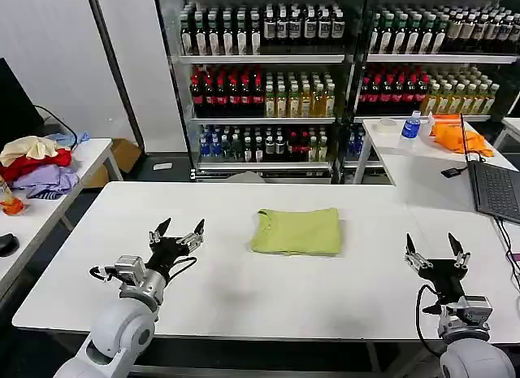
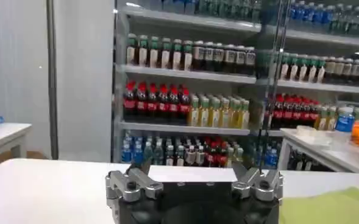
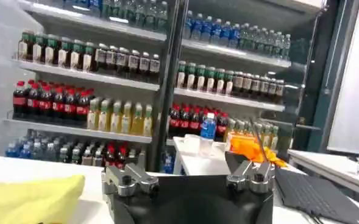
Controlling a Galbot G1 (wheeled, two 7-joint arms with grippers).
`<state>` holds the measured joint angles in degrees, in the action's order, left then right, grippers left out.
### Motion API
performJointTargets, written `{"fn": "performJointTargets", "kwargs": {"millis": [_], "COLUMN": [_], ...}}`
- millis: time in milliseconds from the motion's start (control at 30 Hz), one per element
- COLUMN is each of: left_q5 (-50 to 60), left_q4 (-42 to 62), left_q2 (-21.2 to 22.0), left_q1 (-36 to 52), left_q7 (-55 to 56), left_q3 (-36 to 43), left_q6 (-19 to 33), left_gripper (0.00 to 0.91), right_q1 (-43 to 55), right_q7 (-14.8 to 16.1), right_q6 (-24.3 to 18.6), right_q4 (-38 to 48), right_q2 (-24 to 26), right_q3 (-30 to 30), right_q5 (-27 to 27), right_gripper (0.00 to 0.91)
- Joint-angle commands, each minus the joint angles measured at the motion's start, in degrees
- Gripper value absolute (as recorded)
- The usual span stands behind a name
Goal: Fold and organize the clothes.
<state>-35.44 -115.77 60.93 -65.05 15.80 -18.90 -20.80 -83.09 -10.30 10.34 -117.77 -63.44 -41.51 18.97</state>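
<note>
Nearest you, your left pincer (image 1: pixel 177 234) and right pincer (image 1: pixel 435 252) hover over the white desk (image 1: pixel 227 280), both spread wide and holding nothing. Between and beyond them lies the lime T-shirt (image 1: pixel 296 231), folded into a neat rectangle. This fold looks finished; next you likely move it aside or fetch another garment.
</note>
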Motion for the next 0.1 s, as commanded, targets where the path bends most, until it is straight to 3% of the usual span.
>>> {"fn": "performJointTargets", "kwargs": {"millis": [33,100], "left_q5": [-0.04,-0.09], "left_q4": [-0.10,-0.11], "left_q2": [-0.22,-0.26], "left_q1": [-0.21,-0.24], "left_q7": [-0.12,-0.12], "left_q3": [-0.30,-0.49], "left_q6": [0.07,0.08], "left_gripper": [0.907,0.907], "right_q1": [-0.60,-0.42], "right_q7": [-0.26,0.48], "right_q6": [0.27,0.58], "right_q4": [-0.63,-0.70], "right_q2": [0.00,-0.29], "right_q3": [-0.07,-0.08], "right_q5": [-0.54,0.68], "right_gripper": [0.907,0.907]}}
